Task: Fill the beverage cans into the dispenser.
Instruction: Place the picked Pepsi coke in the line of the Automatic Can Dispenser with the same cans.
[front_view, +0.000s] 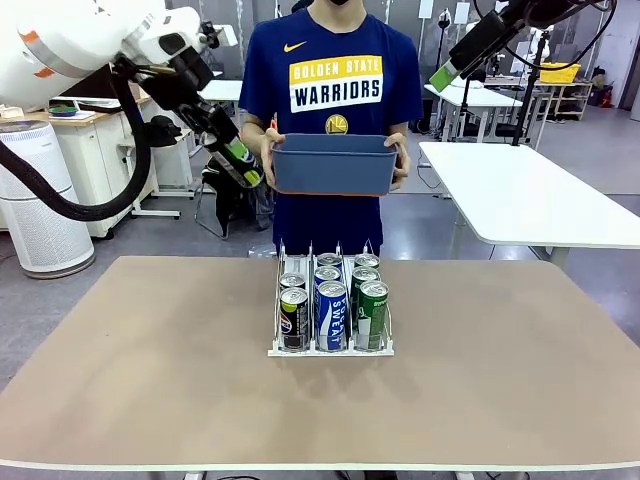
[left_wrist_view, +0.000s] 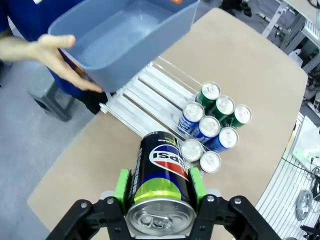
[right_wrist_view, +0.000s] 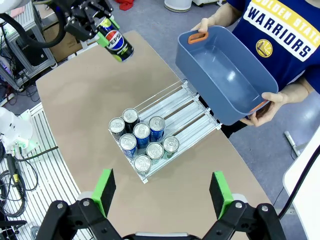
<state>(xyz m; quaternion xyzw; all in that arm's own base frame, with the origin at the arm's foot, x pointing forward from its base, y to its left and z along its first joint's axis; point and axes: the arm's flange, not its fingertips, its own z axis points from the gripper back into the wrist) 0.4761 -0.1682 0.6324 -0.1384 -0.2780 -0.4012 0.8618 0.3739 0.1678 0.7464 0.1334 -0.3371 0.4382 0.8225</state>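
left gripper: clamped on black can, above desk's far-left corner | right gripper: jaws wide, holding nothing | dispenser: 8 cans, desk centre

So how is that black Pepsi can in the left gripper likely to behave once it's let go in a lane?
The black can looks rigid, a smooth cylinder, so on its side it would probably roll. It is slim and tall, so set upright carelessly it may tip. The left gripper clamps its smooth wall with green pads, so some slipping seems possible.
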